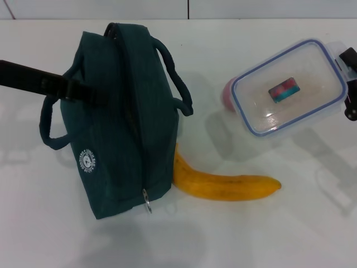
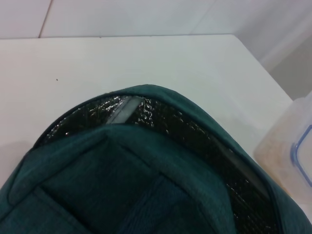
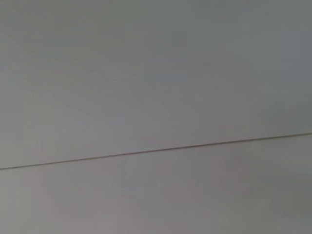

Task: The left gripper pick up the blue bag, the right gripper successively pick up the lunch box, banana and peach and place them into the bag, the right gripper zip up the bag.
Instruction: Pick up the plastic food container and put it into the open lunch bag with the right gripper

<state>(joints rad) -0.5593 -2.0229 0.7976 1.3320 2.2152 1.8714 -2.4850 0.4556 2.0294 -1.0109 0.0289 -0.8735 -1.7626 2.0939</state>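
L arm (image 1: 33, 79): long, flat, matte black bar w/ a faint paler mark partway along, ending in a chunkier black block w/ stepped edges. R gripper (image 1: 350, 84): black, only partly in frame at the edge; angular blocky upper piece, small rounded knob-like bit lower down. No cables, screws or lettering can be made out on either.

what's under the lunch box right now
A pink edge of the peach shows from beneath the lifted lunch box, which covers the rest of it; below is white table.
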